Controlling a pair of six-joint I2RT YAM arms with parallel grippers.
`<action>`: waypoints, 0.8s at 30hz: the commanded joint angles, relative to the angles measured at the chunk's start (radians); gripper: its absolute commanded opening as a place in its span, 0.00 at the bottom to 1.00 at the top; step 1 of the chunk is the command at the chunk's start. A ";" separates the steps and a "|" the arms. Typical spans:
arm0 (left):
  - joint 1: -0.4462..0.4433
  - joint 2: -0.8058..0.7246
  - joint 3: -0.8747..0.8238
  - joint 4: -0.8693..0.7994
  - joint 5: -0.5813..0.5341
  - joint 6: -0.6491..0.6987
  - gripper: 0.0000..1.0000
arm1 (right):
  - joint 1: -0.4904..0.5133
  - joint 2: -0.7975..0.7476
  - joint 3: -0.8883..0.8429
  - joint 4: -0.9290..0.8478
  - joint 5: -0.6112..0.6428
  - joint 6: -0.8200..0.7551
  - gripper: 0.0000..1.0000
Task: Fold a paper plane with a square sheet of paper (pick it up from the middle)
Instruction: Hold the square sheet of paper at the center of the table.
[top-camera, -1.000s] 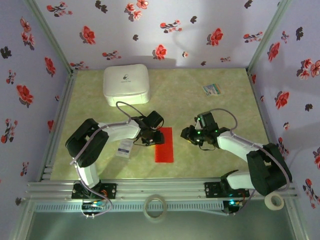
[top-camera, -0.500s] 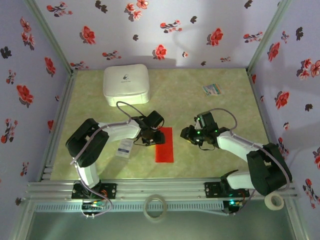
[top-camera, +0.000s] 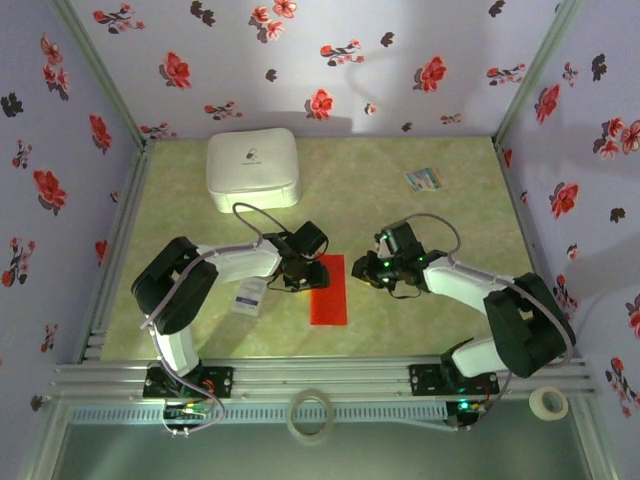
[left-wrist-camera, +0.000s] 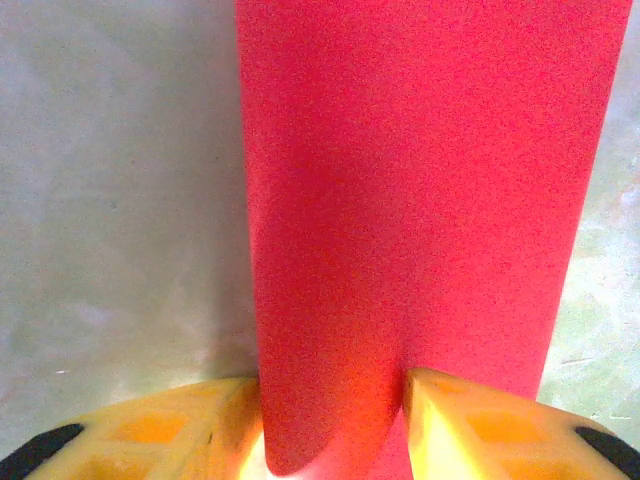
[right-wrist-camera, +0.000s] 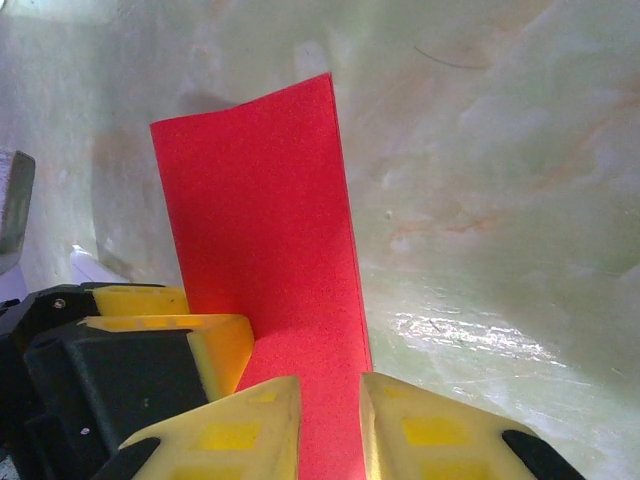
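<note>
The red square sheet of paper (top-camera: 328, 290) lies on the table folded into a long narrow rectangle, not a pointed paper plane. My left gripper (top-camera: 299, 274) sits at its upper left edge. In the left wrist view a raised, curled fold of the sheet (left-wrist-camera: 420, 180) bulges between the yellow fingers (left-wrist-camera: 200, 425) and touches both, so the left gripper (left-wrist-camera: 330, 400) is shut on it. My right gripper (top-camera: 369, 270) is at the sheet's right side. Its jaws (right-wrist-camera: 330, 395) stand a narrow gap apart over the sheet's (right-wrist-camera: 260, 220) right edge, beside the left gripper's finger (right-wrist-camera: 215, 345).
A white box (top-camera: 252, 168) stands at the back left. A small multicoloured card (top-camera: 424, 179) lies at the back right, and a small white packet (top-camera: 249, 297) under the left arm. Tape rolls (top-camera: 310, 413) (top-camera: 548, 402) lie in front of the rail. Flowered walls enclose the table.
My right gripper has moved left to the sheet's right edge and its jaws have narrowed. The left gripper and the sheet have stayed put.
</note>
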 joint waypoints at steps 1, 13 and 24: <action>0.014 0.109 -0.055 -0.032 -0.128 0.022 0.45 | 0.005 0.005 0.023 -0.005 -0.002 -0.013 0.23; 0.015 0.106 -0.066 -0.021 -0.143 -0.038 0.46 | 0.006 0.004 0.032 -0.012 0.003 -0.013 0.23; 0.014 0.117 -0.055 -0.025 -0.155 -0.010 0.48 | 0.006 0.004 0.037 -0.029 0.011 -0.019 0.24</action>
